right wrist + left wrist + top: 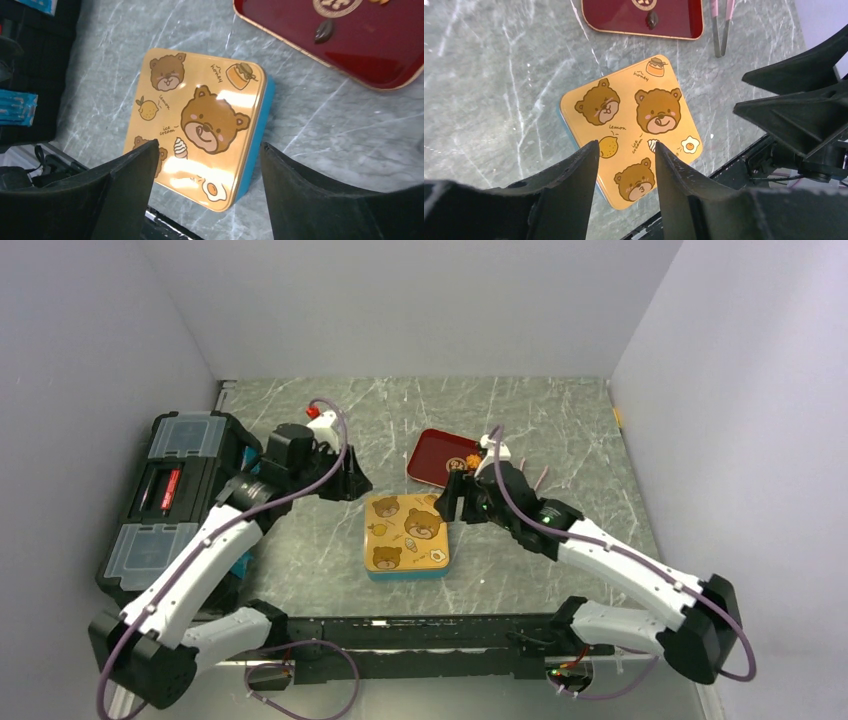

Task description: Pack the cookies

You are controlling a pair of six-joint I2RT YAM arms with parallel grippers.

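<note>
The teal tin [408, 536] lies shut under its orange bear-print lid [634, 125], at the table's middle front. It also shows in the right wrist view [200, 125]. Behind it a dark red tray [436, 455] holds the cookies: a small dark piece [652, 20] and an orange one [472, 462]. My left gripper [350, 480] is open and empty, above the tin's left rear. My right gripper [452, 502] is open and empty above the tin's right side, its jaws [207, 145] wide over the lid.
A black toolbox [175, 495] with clear lid compartments stands at the left. Thin pink tongs [720, 25] lie right of the tray. Grey walls close the table on three sides. The arms' base rail [420, 640] runs along the front edge.
</note>
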